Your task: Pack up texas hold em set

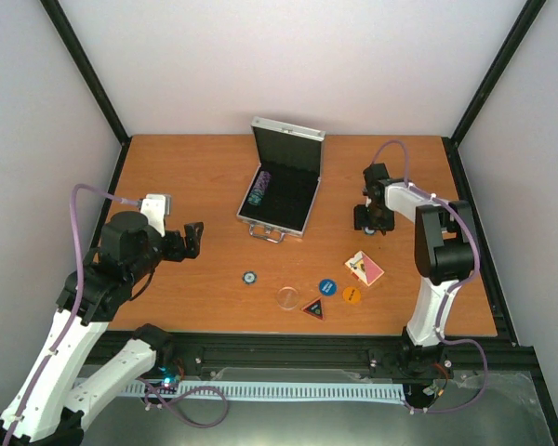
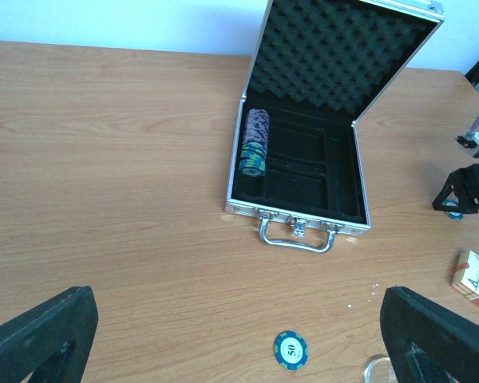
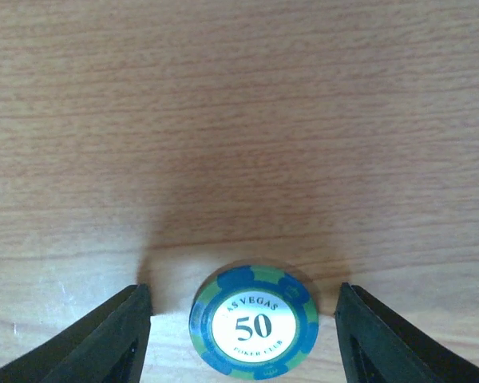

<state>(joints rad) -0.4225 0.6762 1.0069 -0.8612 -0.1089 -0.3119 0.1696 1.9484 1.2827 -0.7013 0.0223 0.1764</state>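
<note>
Blue and green chip: the round poker chip marked 50 [image 3: 254, 323] lies flat on the wood, to the right of the case. It sits between the 2 black fingers [image 3: 116, 339] of the right gripper [image 1: 373, 223].
Right fingers: partly open, 1 on each side of the chip, with a bit of bare wood showing on both sides. They hold nothing yet.
How to do it well: I think the fingers should keep low on the wood and squeeze evenly, so the thin chip does not slip out or flip. Lift only when both sides touch.
Left gripper [image 1: 192, 239]: spread wide over the left side of the table, holding nothing.
Case: the small silver metal case with black lining [image 2: 297, 214] stands open, lid up, in the middle near the back. A row of chips [image 2: 255, 142] lies in its left slot.
Left to pack: a second 50 chip [image 1: 249, 277], a clear round button [image 1: 287, 297], a blue round button [image 1: 328, 287], an orange round button [image 1: 352, 295], a dark triangle button [image 1: 313, 308] and a red and white card deck [image 1: 364, 268], all near the front.
Surface: smooth brown wooden table [image 1: 186, 167]; a chip would likely slide easily.
Room: plain white walls [image 1: 288, 56] with black posts [image 1: 84, 65] in the corners.
</note>
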